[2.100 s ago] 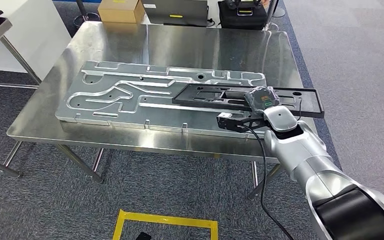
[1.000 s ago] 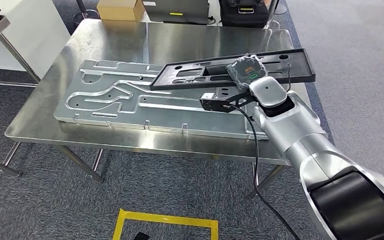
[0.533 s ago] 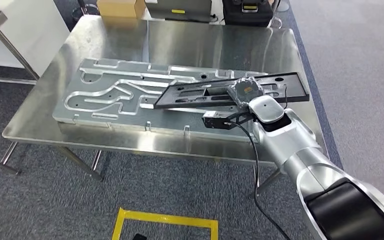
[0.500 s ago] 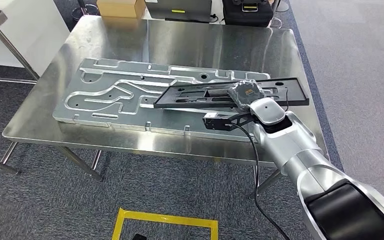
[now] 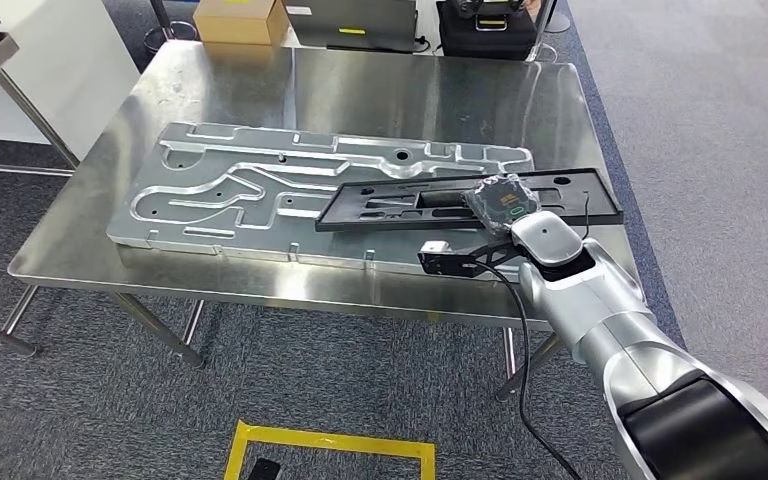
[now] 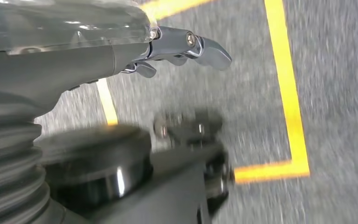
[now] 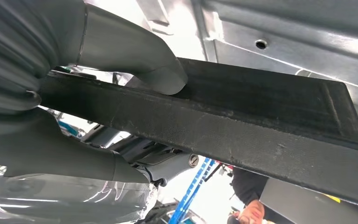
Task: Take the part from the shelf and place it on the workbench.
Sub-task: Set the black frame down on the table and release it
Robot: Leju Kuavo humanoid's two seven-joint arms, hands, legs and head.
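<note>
Fingers (image 7: 168, 170) and thumb of the right hand (image 5: 501, 203) clamped the black part (image 5: 465, 202) along its edge; left hand (image 6: 177, 44) hung over the floor, fingers apart, holding nothing. Cardboard box (image 5: 241, 20) sat at the table's (image 5: 440, 90) far left edge, closed, contents not visible. Grooved aluminium plate (image 5: 260, 195) lay flat on the table. The part was over the plate's right end, left tip low near it; contact unclear. Right wrist view showed the thumb pressed on the part's face and a person (image 7: 249, 196) beyond. Left wrist view showed yellow floor tape (image 6: 289, 93).
</note>
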